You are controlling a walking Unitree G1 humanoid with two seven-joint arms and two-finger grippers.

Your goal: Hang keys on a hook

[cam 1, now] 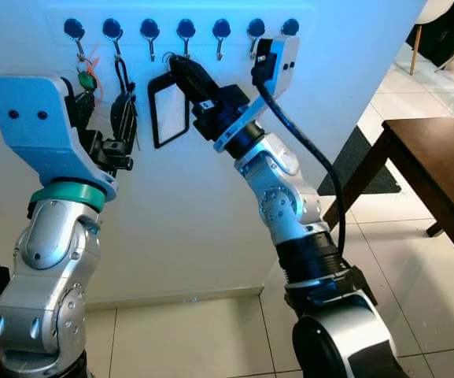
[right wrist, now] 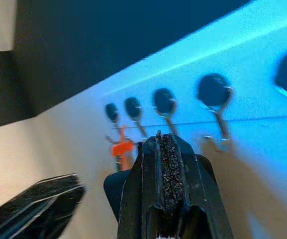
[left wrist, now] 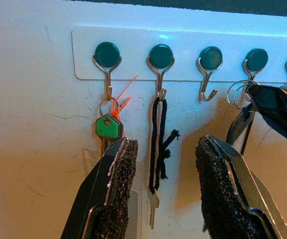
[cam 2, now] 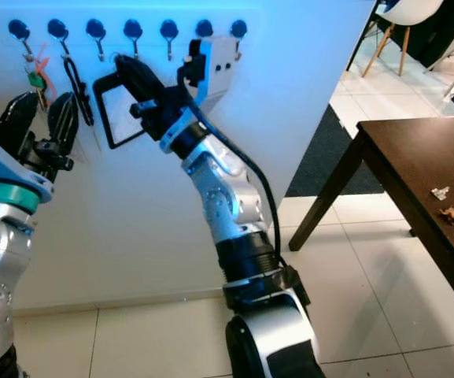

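Silver arm segments fill the foreground; beyond them the white wall [cam 1: 211, 197] carries a white rail [left wrist: 133, 55] of round-capped wire hooks. At 12 o'clock the right pincer [cam 1: 181, 72] is clenched on the keys' thin metal ring [left wrist: 238, 92] beside a hook [left wrist: 253, 67], with the black-framed tag [cam 1: 169, 110] dangling; seemingly not yet hung. At 9 o'clock, the left pincer [left wrist: 165, 184] hangs released, rough-padded.

No readable text, label, brand, number or sign appears on the wall, hook rack, keys, tag, table or robot arms.
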